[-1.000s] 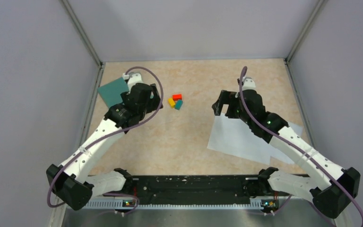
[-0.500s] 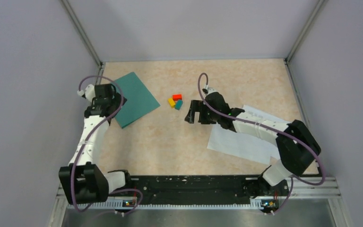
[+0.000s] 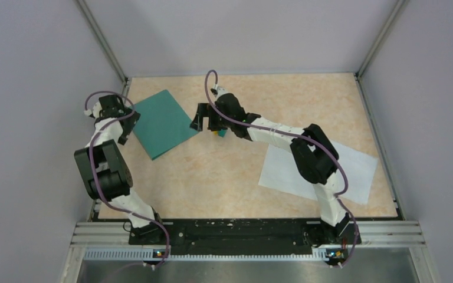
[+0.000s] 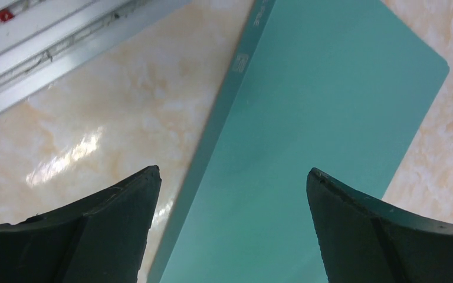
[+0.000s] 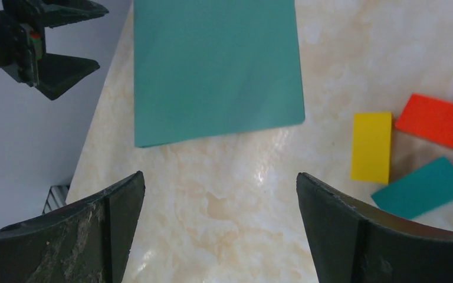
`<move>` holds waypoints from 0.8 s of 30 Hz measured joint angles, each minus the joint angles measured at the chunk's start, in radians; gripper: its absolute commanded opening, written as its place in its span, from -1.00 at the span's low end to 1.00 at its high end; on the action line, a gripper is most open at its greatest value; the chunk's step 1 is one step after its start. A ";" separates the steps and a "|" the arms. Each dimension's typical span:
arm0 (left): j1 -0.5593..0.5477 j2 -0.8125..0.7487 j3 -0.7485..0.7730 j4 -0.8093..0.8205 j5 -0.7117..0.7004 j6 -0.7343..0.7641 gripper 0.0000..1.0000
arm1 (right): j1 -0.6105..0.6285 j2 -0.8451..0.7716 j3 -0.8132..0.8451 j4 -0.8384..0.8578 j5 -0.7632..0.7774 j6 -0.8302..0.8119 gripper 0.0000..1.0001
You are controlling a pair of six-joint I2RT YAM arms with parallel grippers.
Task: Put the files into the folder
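The teal-green folder [image 3: 163,121] lies shut and flat at the table's back left. My left gripper [image 3: 127,125] hovers over its left edge, open. In the left wrist view the folder [image 4: 330,118] fills the gap between the fingers, its spine edge running between them under my left gripper [image 4: 233,171]. My right gripper [image 3: 199,119] reaches across to the folder's right corner, open and empty. The right wrist view has the folder [image 5: 218,65] just ahead of my right gripper [image 5: 220,175], over bare tabletop. The files [image 3: 318,171], white sheets, lie at the right.
Yellow [image 5: 371,146], red [image 5: 442,124] and small teal [image 5: 422,187] blocks lie just right of my right gripper. A metal frame rail [image 4: 65,53] and the left wall run close to the left of the folder. The right arm stretches over the middle of the table.
The right arm has swung left from above the files, past the blocks, to the folder's right corner. The left arm has drawn back to the folder's left edge, uncovering it. Both grippers stayed open.
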 measured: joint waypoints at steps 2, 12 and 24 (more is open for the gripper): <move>0.010 0.067 0.047 0.014 0.003 0.021 0.96 | 0.000 0.069 0.086 0.005 -0.008 -0.020 0.97; 0.036 0.370 0.416 0.008 -0.068 0.167 0.96 | 0.000 0.407 0.581 -0.092 -0.049 -0.174 0.97; 0.032 0.708 0.882 0.013 -0.019 0.228 0.82 | 0.000 0.366 0.496 -0.132 -0.046 -0.310 0.97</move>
